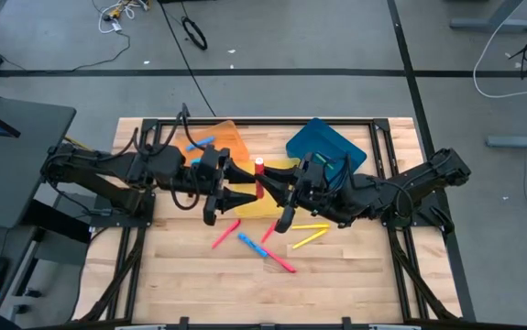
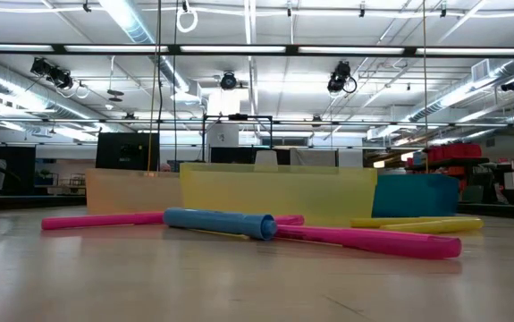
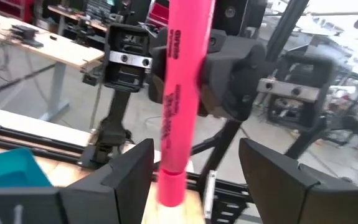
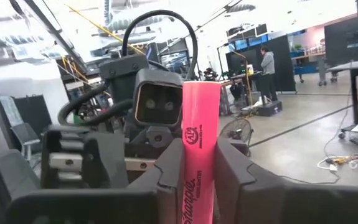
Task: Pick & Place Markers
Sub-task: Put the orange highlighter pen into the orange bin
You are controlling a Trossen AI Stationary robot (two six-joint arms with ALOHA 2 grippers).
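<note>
High view: left gripper (image 1: 230,196) and right gripper (image 1: 277,203) meeting nose to nose over the middle of the tabletop (image 1: 199,275), a pink marker (image 1: 258,179) upright between them above the yellow tray (image 1: 279,165). Orange tray (image 1: 231,137) and blue tray (image 1: 332,142) just beside it, other markers (image 1: 265,252) scattered on the wood nearer the front edge.

Low view: blue marker (image 2: 221,223) lying across pink ones (image 2: 368,240), yellow ones (image 2: 417,224) further right, the three trays standing behind.

Left wrist view: left fingers (image 3: 132,174) spread wide, one either side of the pink marker (image 3: 179,99), not touching it.

Right wrist view: right fingers (image 4: 235,171) clamped on the pink marker (image 4: 198,155), held upright.
</note>
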